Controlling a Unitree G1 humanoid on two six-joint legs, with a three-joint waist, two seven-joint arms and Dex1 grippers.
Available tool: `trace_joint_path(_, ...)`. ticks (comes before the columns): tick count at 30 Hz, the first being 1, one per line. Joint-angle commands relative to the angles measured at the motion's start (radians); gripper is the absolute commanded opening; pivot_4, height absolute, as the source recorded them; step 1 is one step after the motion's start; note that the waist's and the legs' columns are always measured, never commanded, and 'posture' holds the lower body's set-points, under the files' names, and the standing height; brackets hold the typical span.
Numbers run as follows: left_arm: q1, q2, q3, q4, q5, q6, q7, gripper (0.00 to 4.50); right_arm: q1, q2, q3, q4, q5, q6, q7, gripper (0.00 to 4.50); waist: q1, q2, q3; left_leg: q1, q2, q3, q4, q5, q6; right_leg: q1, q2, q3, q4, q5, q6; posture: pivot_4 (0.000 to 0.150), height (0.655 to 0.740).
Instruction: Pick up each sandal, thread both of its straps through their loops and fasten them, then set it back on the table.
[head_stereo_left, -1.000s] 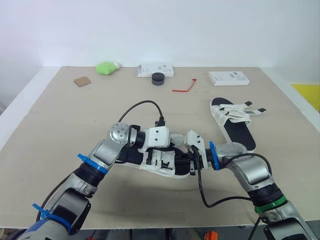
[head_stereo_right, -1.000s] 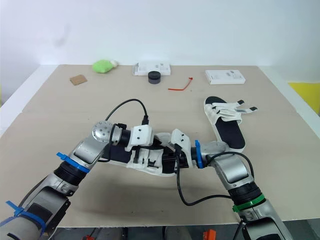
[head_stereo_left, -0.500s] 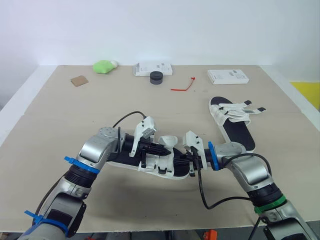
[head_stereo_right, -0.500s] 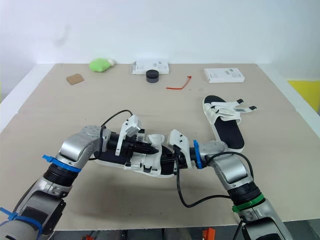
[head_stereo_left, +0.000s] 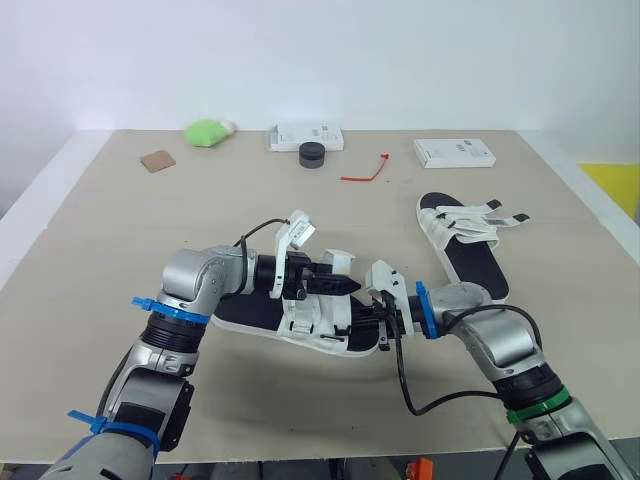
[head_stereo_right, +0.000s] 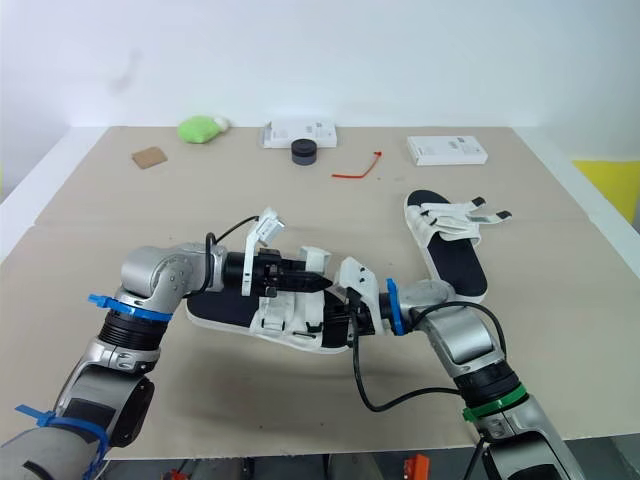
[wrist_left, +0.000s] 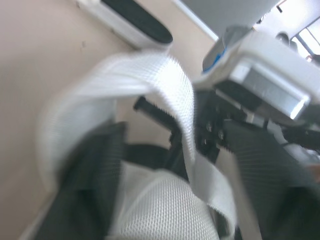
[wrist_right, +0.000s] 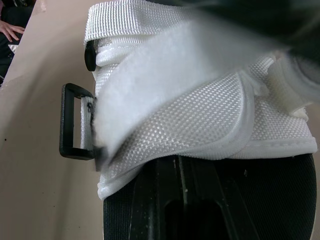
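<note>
The near sandal (head_stereo_left: 250, 312), with a black footbed and white sole and straps, lies across the table in front of me. My left gripper (head_stereo_left: 345, 286) reaches over it from the left and is open. A raised white strap (head_stereo_left: 337, 260) runs between its fingers (wrist_left: 87, 185) in the left wrist view. My right gripper (head_stereo_left: 383, 322) is shut over the sandal's black footbed at its right end. A black loop (wrist_right: 75, 122) sticks out beside the webbing (wrist_right: 200, 120). The second sandal (head_stereo_left: 478, 262) lies at the right with loose straps.
Along the table's far side are a green object (head_stereo_left: 208, 132), a brown square (head_stereo_left: 157, 161), a white box (head_stereo_left: 305, 138) with a black round tin (head_stereo_left: 312, 155), a red tie (head_stereo_left: 365, 172) and another white box (head_stereo_left: 455, 153).
My left arm has risen a little and turned, and its gripper has gone from shut to open at the raised strap. The right gripper has stayed put.
</note>
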Motion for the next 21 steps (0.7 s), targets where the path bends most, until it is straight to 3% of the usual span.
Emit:
trace_joint_path(1,-0.017,0.026,-0.001,-0.018,-0.04,0.043,-0.015,4.44,0.022,-0.01,0.036,0.047,-0.042,0.022,-0.02,0.0,0.0,0.0,0.0,0.0,0.0,0.0,0.0,0.0,0.0,0.0,0.0,0.0,0.0,0.0,0.0,0.15,0.74)
trace_joint_path(6,-0.065,0.06,0.048,-0.017,-0.168,0.257,-0.042,4.44,0.021,-0.016,0.035,0.048,-0.044,0.022,-0.016,0.0,0.0,-0.001,0.001,0.0,0.0,0.0,0.0,0.0,0.0,0.0,0.0,0.0,0.0,0.0,0.0,0.15,0.74)
trace_joint_path(10,-0.077,-0.002,0.123,0.032,-0.205,0.359,0.047,4.44,0.019,-0.014,0.038,0.052,-0.047,0.017,-0.015,0.0,0.001,-0.001,0.001,0.0,0.0,0.0,0.0,0.0,0.0,-0.001,0.0,0.0,0.0,0.0,0.0,0.15,0.74)
trace_joint_path(15,-0.103,-0.049,0.24,0.138,-0.213,0.396,0.13,4.44,0.018,-0.014,0.039,0.052,-0.047,0.016,-0.016,0.0,0.0,-0.001,0.001,0.0,0.0,0.0,0.0,0.0,0.0,-0.001,0.0,0.0,0.0,0.001,0.0,0.15,0.74)
trace_joint_path(21,-0.11,0.011,0.196,0.132,-0.228,0.391,0.095,4.44,0.023,-0.016,0.038,0.048,-0.045,0.02,-0.016,0.0,0.0,-0.002,0.002,0.0,0.0,0.0,0.0,0.0,-0.001,-0.001,0.001,0.001,0.0,0.001,0.0,0.15,0.74)
